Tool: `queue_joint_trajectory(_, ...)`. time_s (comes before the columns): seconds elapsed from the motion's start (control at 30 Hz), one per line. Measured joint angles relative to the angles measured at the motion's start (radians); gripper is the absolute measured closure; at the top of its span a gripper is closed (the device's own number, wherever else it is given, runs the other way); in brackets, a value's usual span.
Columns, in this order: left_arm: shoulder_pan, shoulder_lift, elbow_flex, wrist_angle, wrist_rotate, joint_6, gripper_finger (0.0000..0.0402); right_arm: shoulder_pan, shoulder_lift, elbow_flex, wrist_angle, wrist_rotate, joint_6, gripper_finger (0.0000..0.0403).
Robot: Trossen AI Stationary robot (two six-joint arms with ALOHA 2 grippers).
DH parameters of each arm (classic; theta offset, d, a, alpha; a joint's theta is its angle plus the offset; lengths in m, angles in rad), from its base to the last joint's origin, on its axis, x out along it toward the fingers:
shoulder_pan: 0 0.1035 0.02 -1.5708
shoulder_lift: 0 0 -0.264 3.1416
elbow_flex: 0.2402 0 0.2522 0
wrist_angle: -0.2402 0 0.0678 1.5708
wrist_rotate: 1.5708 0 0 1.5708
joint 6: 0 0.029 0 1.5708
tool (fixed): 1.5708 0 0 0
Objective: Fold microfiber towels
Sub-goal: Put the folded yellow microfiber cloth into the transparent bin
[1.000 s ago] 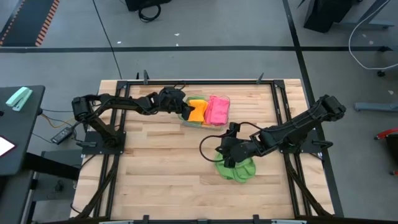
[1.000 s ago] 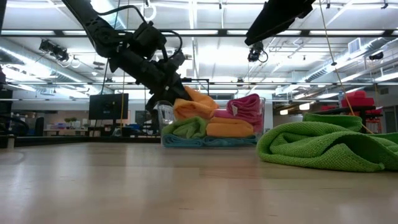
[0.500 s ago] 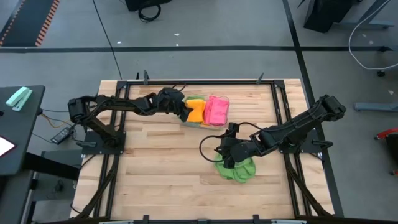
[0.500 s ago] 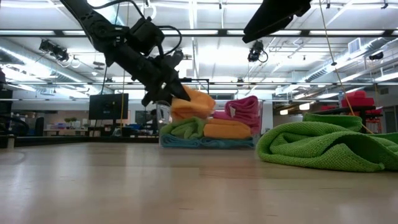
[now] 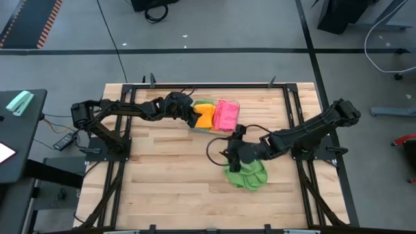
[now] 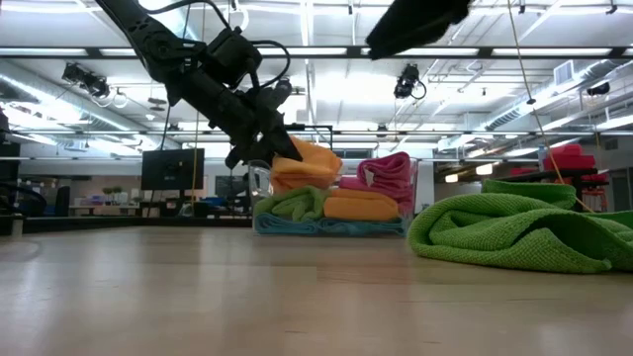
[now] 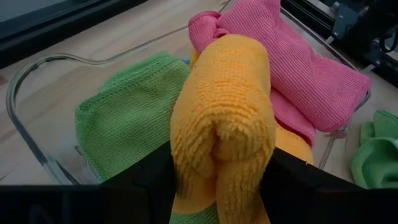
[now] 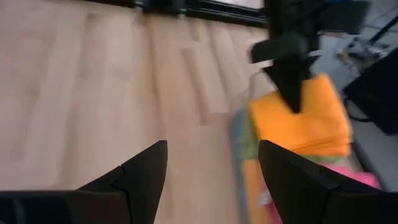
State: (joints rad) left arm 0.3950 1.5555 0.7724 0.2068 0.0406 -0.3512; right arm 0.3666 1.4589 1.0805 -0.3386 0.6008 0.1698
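My left gripper just widened, jaws flanking orange towel at tray; right gripper wide, empty, drifted off green towel; unfolded.

Bright overhead strip lighting; right wrist view motion-blurred.

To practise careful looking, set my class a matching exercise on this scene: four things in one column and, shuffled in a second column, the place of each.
Column one
1. orange towel
2. pink towel
3. loose green towel
4. clear tray

Column two
A. crumpled on the bare table, outside the tray
B. between the fingers of the left gripper
C. at the far side of the table, holding folded towels
D. in the tray, on the side nearest the right arm

Pairs: 1-B, 2-D, 3-A, 4-C
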Motion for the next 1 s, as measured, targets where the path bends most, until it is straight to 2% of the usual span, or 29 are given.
queue_joint_trajectory(0.13,0.000,0.000,0.000,-0.001,-0.016,0.021,0.0199,-0.074,0.003,-0.023,0.099,-0.005,-0.085,0.0142)
queue_joint_trajectory(0.57,0.000,0.000,-0.001,0.002,-0.022,0.076,0.0204,-0.362,0.029,-0.152,0.451,-0.213,-0.330,0.0142)
queue_joint_trajectory(0.63,0.000,0.000,-0.001,0.003,-0.022,0.076,0.0207,-0.409,0.070,-0.149,0.471,-0.231,-0.349,0.0142)
queue_joint_trajectory(0.77,0.002,0.000,-0.001,0.008,-0.021,0.080,0.0213,-0.507,0.168,-0.081,0.465,-0.335,-0.357,0.0142)
queue_joint_trajectory(0.83,0.006,0.000,0.000,0.004,-0.021,0.091,0.0215,-0.541,0.210,-0.043,0.437,-0.341,-0.384,0.0142)
queue_joint_trajectory(1.0,0.008,0.001,0.000,0.001,-0.022,0.126,0.0209,-0.599,0.236,0.015,0.421,-0.384,-0.421,0.0142)
